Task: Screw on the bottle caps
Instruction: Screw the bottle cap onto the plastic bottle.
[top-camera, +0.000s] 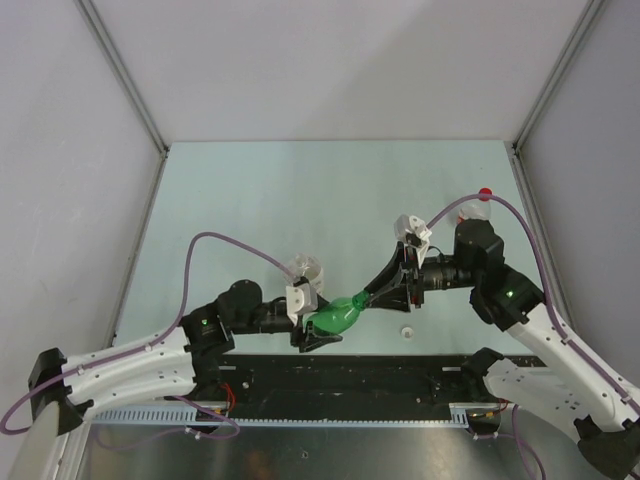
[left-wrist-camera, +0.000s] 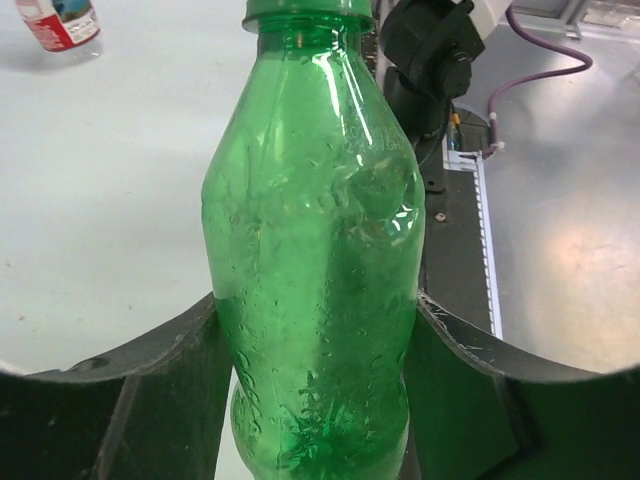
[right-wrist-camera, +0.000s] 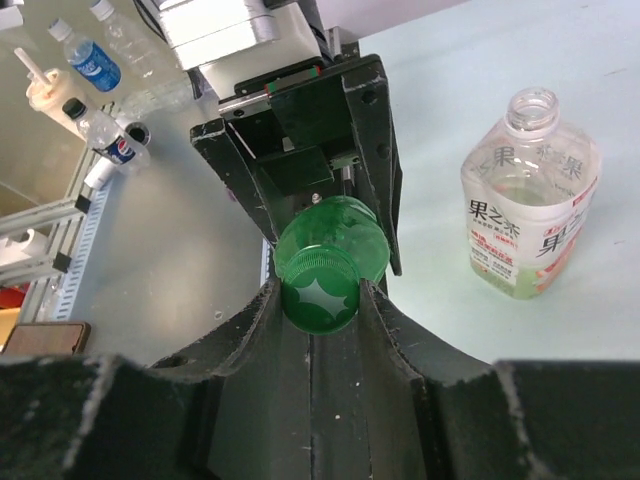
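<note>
Green cap (right-wrist-camera: 320, 292) sits on the neck of the green bottle (left-wrist-camera: 315, 250), pinched in the closed right gripper (top-camera: 388, 290), while the left gripper (top-camera: 312, 322) clamps the body, so the bottle's long axis runs straight between both.

Green bottle (left-wrist-camera: 320, 250), orange-labelled clear bottle (right-wrist-camera: 525, 215), pale table (top-camera: 300, 190)

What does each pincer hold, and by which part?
The left pincer holds the green bottle by its lower body; the right pincer grips the green cap by its sides.
</note>
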